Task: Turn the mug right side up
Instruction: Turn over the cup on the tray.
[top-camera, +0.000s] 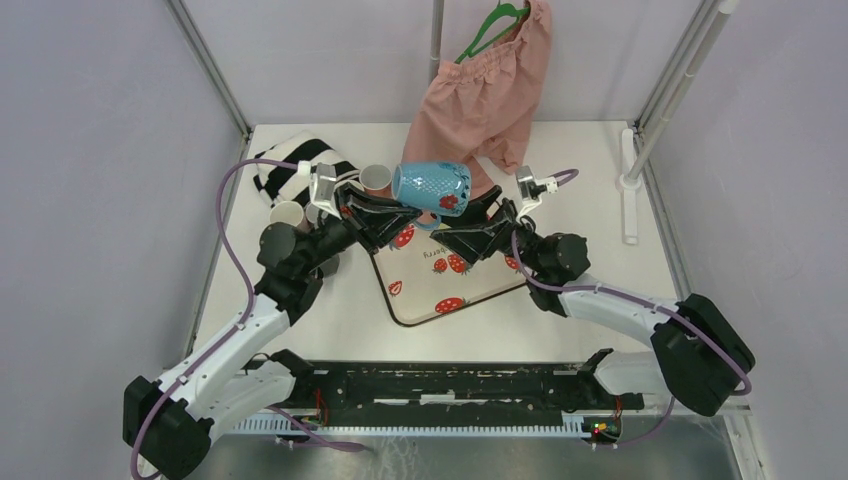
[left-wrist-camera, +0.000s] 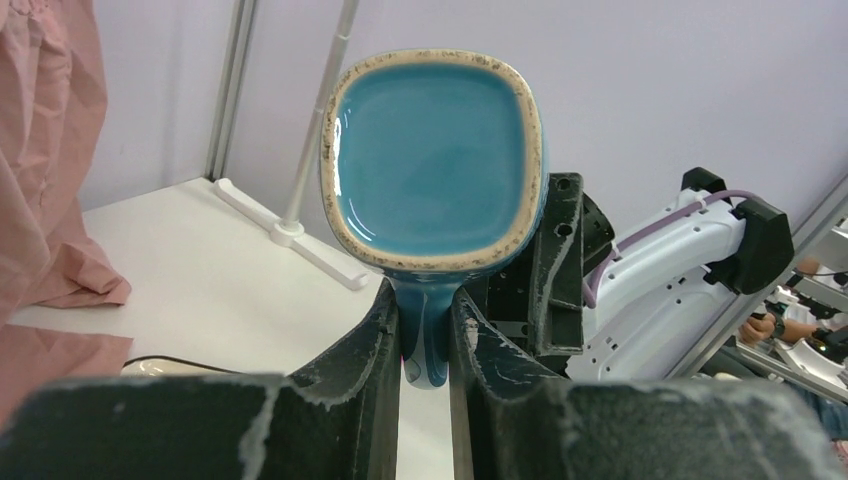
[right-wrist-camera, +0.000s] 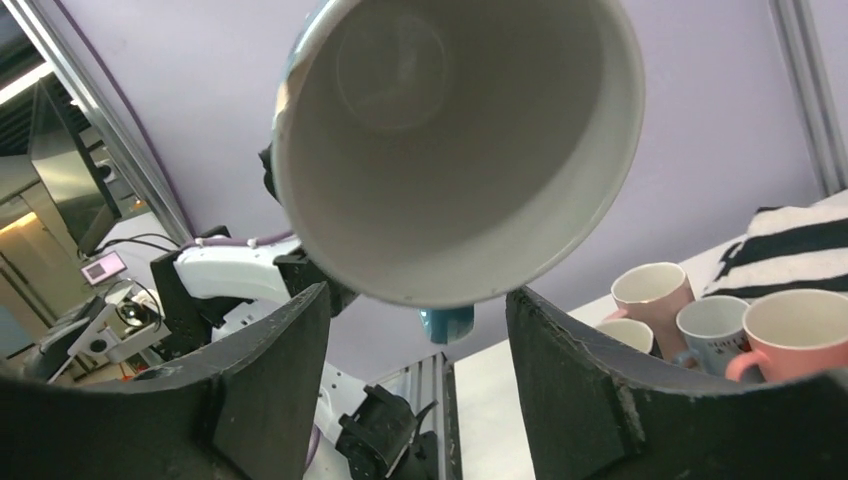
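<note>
The blue dotted mug (top-camera: 432, 185) hangs on its side in the air above the tray, its mouth to the right. My left gripper (top-camera: 418, 213) is shut on the mug's handle (left-wrist-camera: 425, 345); the left wrist view looks at the glazed blue base (left-wrist-camera: 432, 150) just above the fingers (left-wrist-camera: 365, 370). My right gripper (top-camera: 478, 218) is open at the mug's mouth. In the right wrist view the white inside of the mug (right-wrist-camera: 450, 150) fills the top, with the two fingers (right-wrist-camera: 570, 370) spread wide below the rim, not gripping it.
A strawberry-print tray (top-camera: 440, 285) lies under the mug. Several other mugs (top-camera: 375, 178) (right-wrist-camera: 650, 295) and a striped cloth (top-camera: 290, 165) sit at the back left. A pink garment (top-camera: 490, 90) hangs at the back; a white stand (top-camera: 628, 180) is at the right.
</note>
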